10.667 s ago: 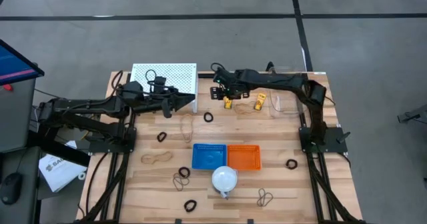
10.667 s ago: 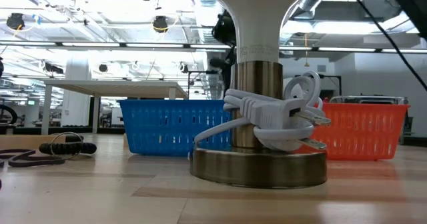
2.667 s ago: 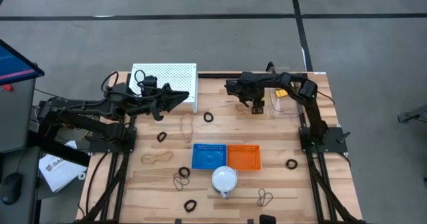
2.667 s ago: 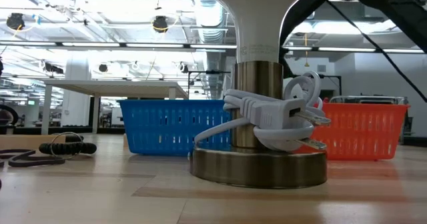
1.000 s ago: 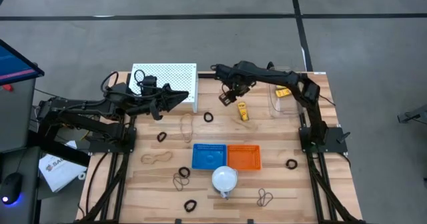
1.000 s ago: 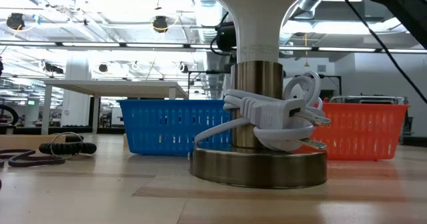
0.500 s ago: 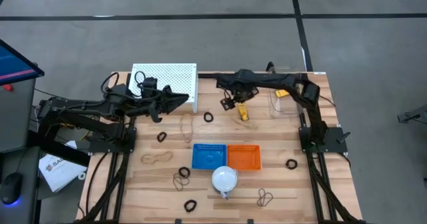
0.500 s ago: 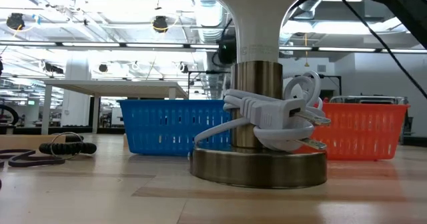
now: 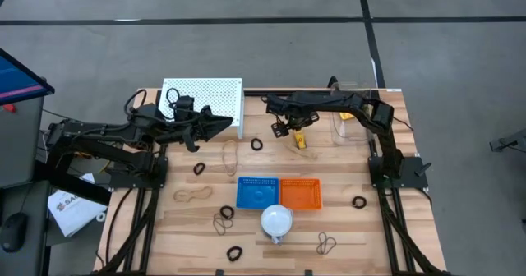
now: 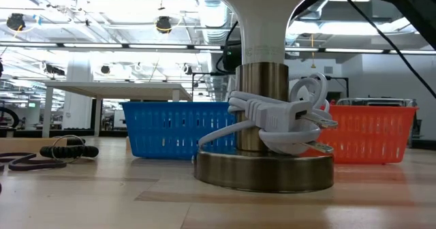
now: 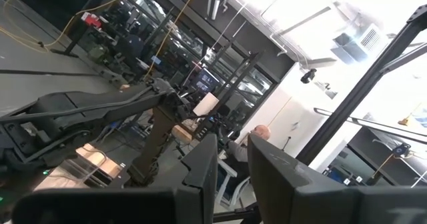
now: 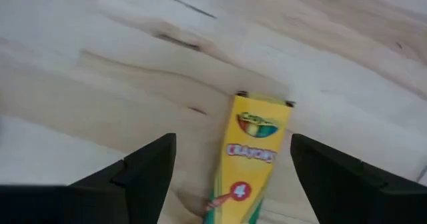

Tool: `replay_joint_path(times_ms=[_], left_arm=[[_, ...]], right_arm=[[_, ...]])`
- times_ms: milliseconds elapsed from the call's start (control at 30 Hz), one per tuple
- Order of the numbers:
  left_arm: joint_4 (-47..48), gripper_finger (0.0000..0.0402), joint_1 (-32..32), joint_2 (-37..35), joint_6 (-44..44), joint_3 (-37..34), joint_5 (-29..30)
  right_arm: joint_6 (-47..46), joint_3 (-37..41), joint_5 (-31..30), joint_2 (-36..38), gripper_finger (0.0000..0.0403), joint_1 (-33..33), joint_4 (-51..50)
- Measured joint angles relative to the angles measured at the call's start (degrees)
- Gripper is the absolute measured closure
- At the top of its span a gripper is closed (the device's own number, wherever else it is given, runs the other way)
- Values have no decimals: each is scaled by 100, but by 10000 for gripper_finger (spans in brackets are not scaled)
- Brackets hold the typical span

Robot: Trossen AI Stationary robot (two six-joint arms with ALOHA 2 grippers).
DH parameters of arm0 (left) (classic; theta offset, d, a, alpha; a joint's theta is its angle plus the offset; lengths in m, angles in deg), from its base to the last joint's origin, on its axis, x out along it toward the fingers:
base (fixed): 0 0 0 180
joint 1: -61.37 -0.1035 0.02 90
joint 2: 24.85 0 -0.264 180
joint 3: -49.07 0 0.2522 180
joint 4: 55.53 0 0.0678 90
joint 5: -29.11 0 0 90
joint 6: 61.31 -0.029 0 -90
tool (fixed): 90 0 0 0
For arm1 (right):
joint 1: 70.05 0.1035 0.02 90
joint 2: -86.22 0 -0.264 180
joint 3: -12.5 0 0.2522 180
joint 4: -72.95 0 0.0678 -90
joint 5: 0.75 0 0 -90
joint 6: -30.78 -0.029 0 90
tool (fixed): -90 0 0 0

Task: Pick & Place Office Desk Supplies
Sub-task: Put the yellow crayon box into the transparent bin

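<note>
Yellow crayon box is lying flat on the wooden table, right between the spread fingers of the right gripper, which hangs over it wide open and isn't gripping anything. Left gripper sits off by the white perforated box, fingers only a narrow gap apart with nothing between them. Black rings and tan rubber-band loops are scattered around the blue basket and orange basket.
</note>
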Motion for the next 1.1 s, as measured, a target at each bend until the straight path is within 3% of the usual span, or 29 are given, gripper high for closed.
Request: replay_joint_path(times_ms=[167, 300, 600, 833, 1100], left_arm=[[2, 325, 0, 0, 6, 0, -1], [2, 325, 0, 0, 35, 0, -2], [0, 325, -4, 0, 118, 0, -2], [0, 325, -2, 0, 177, 0, -2], [-2, 325, -2, 0, 199, 0, -2]], right_arm=[[-233, 420, 29, 2, 110, -55, 107], [-342, 782, 450, 8, 110, -72, 435], [-314, 844, 530, 17, 119, -31, 602], [-295, 1039, 668, 37, 156, -123, 787], [-346, 1084, 638, 24, 229, -82, 849]])
